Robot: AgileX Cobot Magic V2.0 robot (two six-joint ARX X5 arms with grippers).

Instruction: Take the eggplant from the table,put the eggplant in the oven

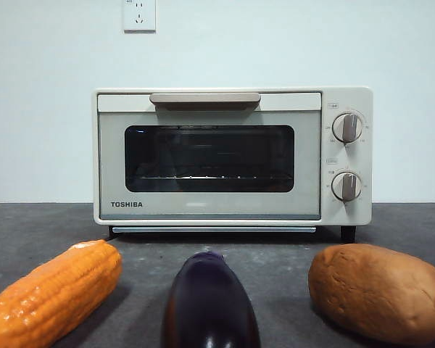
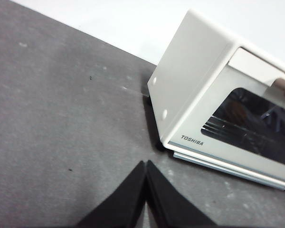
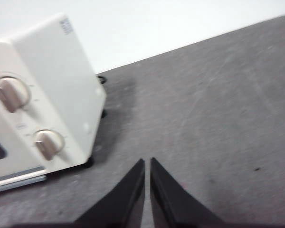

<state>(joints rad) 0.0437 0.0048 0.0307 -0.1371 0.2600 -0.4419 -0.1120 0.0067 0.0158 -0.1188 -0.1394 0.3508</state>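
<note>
On the grey table point(image 1: 275, 268) we see the eggplant point(image 1: 210, 304) lying between the corn point(image 1: 54, 293) and sweet potato point(image 1: 377, 290), before the closed oven point(image 1: 232, 156). Our left gripper point(image 2: 146, 164) and right gripper point(image 3: 147, 161) hover with jaws pressed together, empty.

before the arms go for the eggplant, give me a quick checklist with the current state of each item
1. Eggplant free on the table, with gaps to the corn cob and sweet potato: ok.
2. Oven door open to receive it: not ok, the door sits shut with the handle up.
3. Rack inside free of other items: ok as far as the window shows.
4. Left gripper empty: ok, jaws shut on nothing, above bare table beside the oven.
5. Right gripper empty: ok, jaws nearly closed, holding nothing.
6. Eggplant in a wrist view: not ok, neither shows it.
</note>
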